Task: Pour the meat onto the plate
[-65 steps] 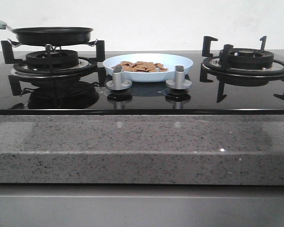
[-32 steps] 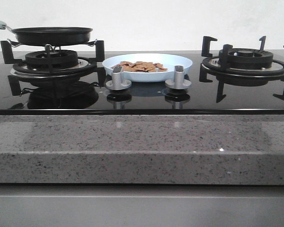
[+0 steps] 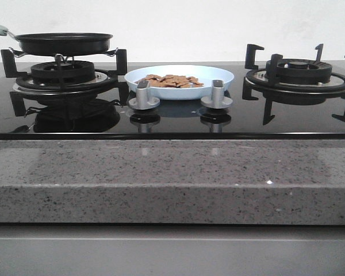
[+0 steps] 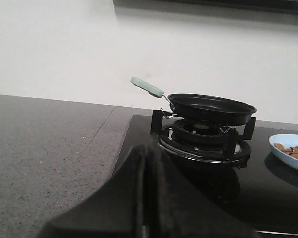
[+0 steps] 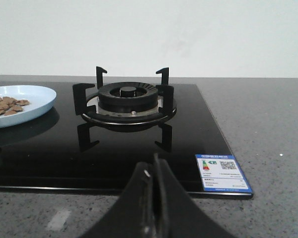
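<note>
meat (image 3: 171, 81): already lying as a low heap of reddish-brown chips on the plate (image 3: 215, 73), between the 2 burners, just behind the 2 silver knobs (image 3: 144, 95).

pan (image 3: 64, 42): sitting level on the left burner grate (image 3: 63, 72); from these angles I can't see anything left inside. Its pale green handle (image 4: 147, 87) sticks out to the far left, away from the plate.

left gripper (image 4: 148, 198): fingers pressed together with nothing between them, parked low over the counter short of the pan.

right gripper (image 5: 153, 208): same deal, pinched closed and empty, facing the bare right burner (image 5: 127, 101).

key relation: pan and its handle are on the left arm's side; the plate lies to the right of it, roughly midway between the arms.

my read: looks finished.
</note>
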